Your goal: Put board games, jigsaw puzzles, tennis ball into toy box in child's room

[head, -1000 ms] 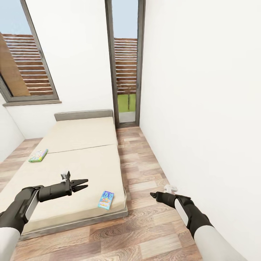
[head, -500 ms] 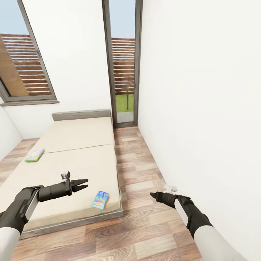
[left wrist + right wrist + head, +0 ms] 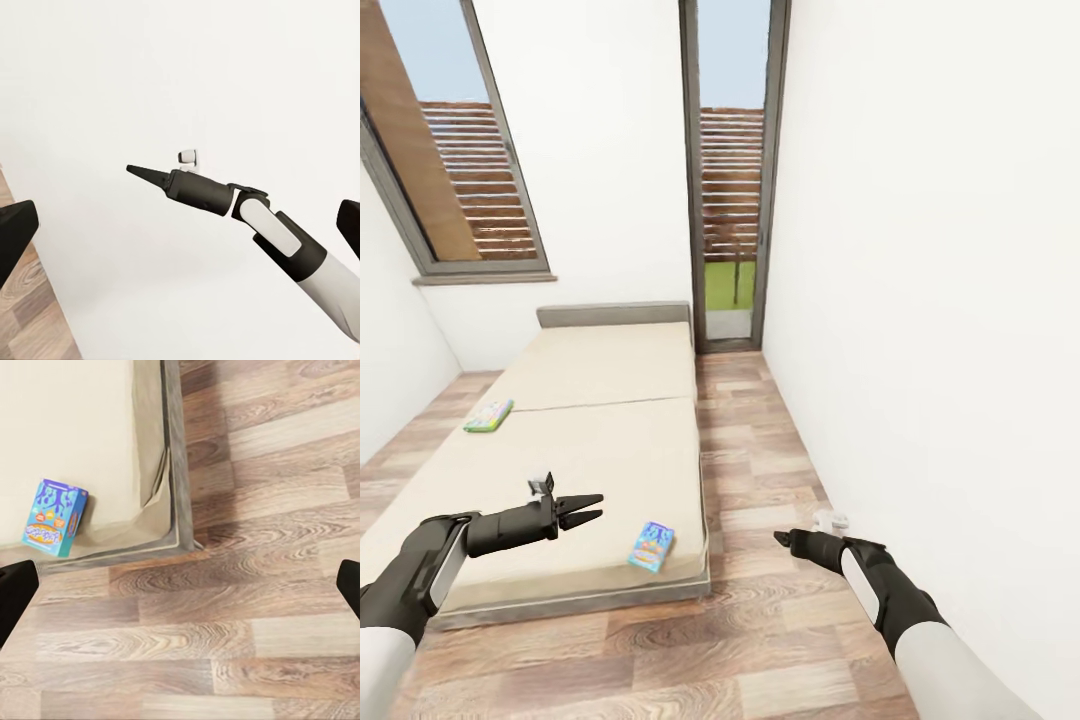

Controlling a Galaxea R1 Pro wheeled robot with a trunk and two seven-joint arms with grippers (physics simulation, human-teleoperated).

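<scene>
The bed (image 3: 600, 440) with its cream cover lies ahead on the left. A blue cartoon board game (image 3: 651, 546) rests flat near the bed's front right corner and also shows as the blue box (image 3: 54, 516) in the right wrist view. A pale green board game (image 3: 489, 416) lies at the bed's left edge, farther back. My left gripper (image 3: 592, 507) hovers open over the bed's near part, left of the blue game. My right gripper (image 3: 784, 540) hangs over the floor right of the bed, its fingers (image 3: 16, 592) spread wide and empty. The table and toy box are out of view.
A white wall (image 3: 930, 300) runs close along my right side. A strip of wood-plank floor (image 3: 760, 470) lies between the bed and that wall, leading to a tall glass door (image 3: 730, 200). A window (image 3: 460, 170) sits left of the bed's head.
The whole head view has swung, so the bed and both games sit a little further right than half a second ago. Both arms keep the same pose.
</scene>
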